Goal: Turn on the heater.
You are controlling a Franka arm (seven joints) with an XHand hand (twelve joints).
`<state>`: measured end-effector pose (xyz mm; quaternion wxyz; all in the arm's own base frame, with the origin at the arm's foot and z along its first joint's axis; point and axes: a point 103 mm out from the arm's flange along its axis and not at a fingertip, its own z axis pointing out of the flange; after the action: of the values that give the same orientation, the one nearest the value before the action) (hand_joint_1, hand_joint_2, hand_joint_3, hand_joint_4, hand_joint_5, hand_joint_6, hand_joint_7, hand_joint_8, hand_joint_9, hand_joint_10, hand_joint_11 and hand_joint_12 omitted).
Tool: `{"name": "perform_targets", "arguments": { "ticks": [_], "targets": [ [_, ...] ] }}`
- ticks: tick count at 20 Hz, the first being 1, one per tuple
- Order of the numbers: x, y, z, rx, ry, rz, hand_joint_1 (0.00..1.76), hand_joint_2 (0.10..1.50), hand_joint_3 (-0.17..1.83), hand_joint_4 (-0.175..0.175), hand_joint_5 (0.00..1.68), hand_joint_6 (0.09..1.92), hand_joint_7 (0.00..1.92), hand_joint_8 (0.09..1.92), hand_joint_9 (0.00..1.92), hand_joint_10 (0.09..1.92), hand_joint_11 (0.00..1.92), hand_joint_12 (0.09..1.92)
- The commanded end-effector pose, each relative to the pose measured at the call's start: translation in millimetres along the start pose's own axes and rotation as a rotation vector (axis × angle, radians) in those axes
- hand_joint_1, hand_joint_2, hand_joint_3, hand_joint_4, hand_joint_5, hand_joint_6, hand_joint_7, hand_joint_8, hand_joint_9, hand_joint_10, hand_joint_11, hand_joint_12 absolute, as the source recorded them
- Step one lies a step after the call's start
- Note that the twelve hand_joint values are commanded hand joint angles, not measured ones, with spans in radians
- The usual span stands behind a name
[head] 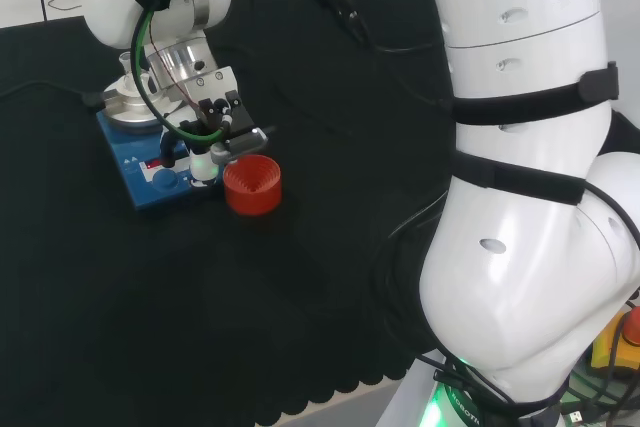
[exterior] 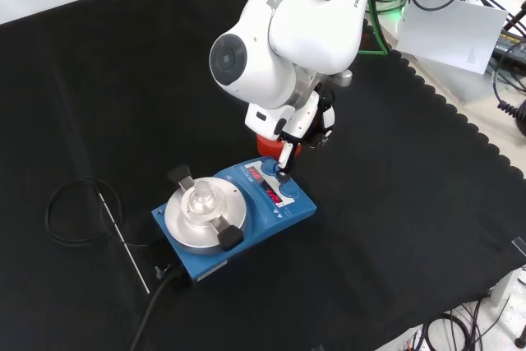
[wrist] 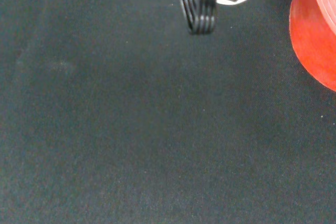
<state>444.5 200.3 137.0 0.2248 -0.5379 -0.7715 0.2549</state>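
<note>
The heater [exterior: 300, 205] is a blue box with a round silver plate [exterior: 185, 223] and a front panel with red displays and knobs. A small clear glass vessel [exterior: 201, 197] stands on the plate between two black clamps. The hand [exterior: 311, 121] hangs over the panel end, and one straight finger [exterior: 284, 162] reaches down to a blue knob on the panel. In the head view the hand [head: 215, 112] is over the heater's [head: 130, 177] right end, a white fingertip [head: 203, 164] at the panel. A red ribbed ring [head: 252, 185] stands right beside the heater.
In the front view a coiled black cable [exterior: 74, 211] and a thin rod [exterior: 123, 244] lie left of the heater. Its power cord [exterior: 152, 318] runs toward the front edge. In the wrist view there is black cloth [wrist: 131, 129] and the red ring's edge [wrist: 315, 40].
</note>
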Motion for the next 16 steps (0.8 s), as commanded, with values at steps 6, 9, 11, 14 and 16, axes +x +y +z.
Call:
{"name": "perform_targets", "arguments": {
  "ticks": [6,9,11,14,16],
  "targets": [
    [-2.2,4.6,3.8,0.01,-0.003,-0.001,1.41,0.69,1.01,-0.03,0.29,0.39,1.64,1.6,1.69,1.75,1.42,1.35],
    [-3.2,5.9,4.5,0.002,0.004,-0.001,1.41,0.69,1.01,-0.03,0.29,0.39,1.64,1.6,1.69,1.75,1.42,1.35],
    [-4.2,6.1,3.9,0.002,0.005,0.0,1.41,0.69,1.01,-0.03,0.29,0.39,1.64,1.6,1.69,1.75,1.42,1.35],
    [-5.2,6.0,3.8,0.004,0.007,0.001,1.41,0.69,1.01,-0.03,0.3,0.38,1.64,1.6,1.69,1.74,1.42,1.35],
    [-4.6,6.3,3.8,0.006,0.006,0.001,1.41,0.69,1.01,-0.03,0.3,0.38,1.64,1.6,1.69,1.74,1.42,1.35]
  ]
}}
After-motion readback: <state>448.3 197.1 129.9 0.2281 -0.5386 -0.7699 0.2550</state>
